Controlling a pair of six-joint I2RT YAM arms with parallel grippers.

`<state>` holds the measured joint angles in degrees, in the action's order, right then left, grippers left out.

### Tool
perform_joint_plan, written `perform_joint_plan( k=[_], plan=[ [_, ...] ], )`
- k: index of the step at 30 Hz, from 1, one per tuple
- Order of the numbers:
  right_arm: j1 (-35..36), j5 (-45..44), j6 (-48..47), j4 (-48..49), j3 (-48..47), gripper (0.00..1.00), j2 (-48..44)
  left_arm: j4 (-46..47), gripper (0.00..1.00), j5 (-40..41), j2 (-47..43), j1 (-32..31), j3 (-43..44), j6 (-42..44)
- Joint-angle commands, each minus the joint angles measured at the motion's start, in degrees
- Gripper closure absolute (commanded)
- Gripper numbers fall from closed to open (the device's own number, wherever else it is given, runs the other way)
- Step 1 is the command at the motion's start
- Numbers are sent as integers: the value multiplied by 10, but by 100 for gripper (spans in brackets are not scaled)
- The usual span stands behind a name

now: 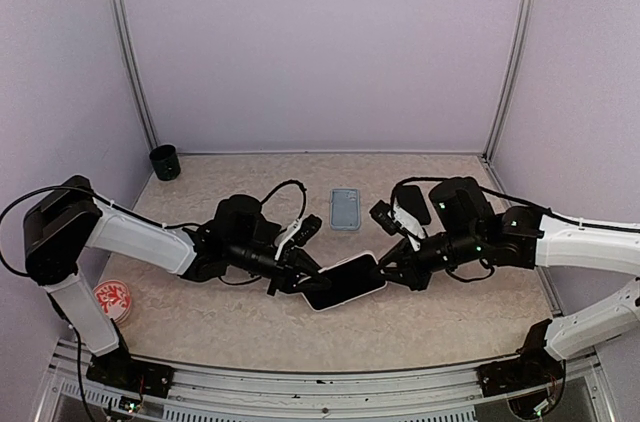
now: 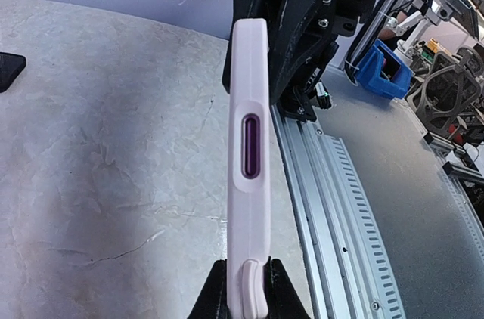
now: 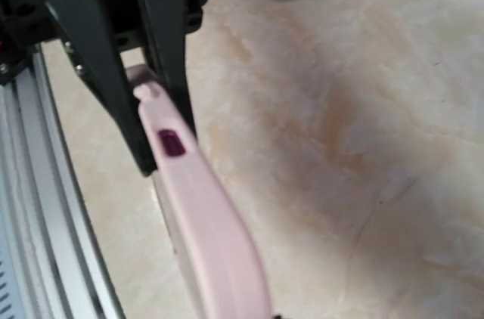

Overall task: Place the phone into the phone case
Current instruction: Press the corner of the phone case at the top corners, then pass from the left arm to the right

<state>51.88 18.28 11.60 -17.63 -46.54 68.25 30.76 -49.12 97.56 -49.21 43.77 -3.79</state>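
The table (image 1: 450, 327) fills the lower half of the top view, with the left arm (image 1: 140, 237) and the right arm (image 1: 585, 242) reaching inward to meet at its centre. Between them the case (image 1: 345, 282) is held off the surface, pale pink at the rim and dark on its upward face. The left gripper (image 1: 303, 282) is clamped on the case's left end. The left wrist view shows its fingers (image 2: 214, 295) pinching the near end of the case, which is seen edge-on. The right wrist view confirms this, with the case end caught between the same two dark fingers. The right gripper (image 1: 385, 272) grips the opposite end and, judging from the left wrist view, is closed on it as well. A blue-grey object (image 1: 345, 209) lies flat on the table above centre, apart from the case and touched by neither gripper. A black cup (image 1: 164, 162) stands at the upper left of the table, and a red-and-white disc (image 1: 115, 299) lies at the lower left. Progress assessment: the case is secured by both arms, and the phone is already in it.
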Motion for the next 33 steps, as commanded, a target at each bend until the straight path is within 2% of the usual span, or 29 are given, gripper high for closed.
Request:
perform_joint_plan(
  k=[1,6,15,23,27,30,33],
  plan=[
    [0,-112,59,4,-9,87,-17,19,100,44,-3,-6,26,6],
    [-2,-35,42,34,13,54,-65,36,100,22,-7,-6,17,5],
    [-34,45,29,53,83,37,-163,80,100,-24,-22,-2,1,-6],
    [-49,127,36,105,122,37,-129,106,100,-61,-18,-3,-3,-21],
    [-49,153,36,131,117,41,-94,106,100,-57,-18,-4,-2,-24],
    [-49,145,35,129,110,50,-72,97,100,-50,-18,-5,0,-24],
    [-49,137,35,120,100,67,-53,92,100,-38,-18,-6,2,-22]
  ],
)
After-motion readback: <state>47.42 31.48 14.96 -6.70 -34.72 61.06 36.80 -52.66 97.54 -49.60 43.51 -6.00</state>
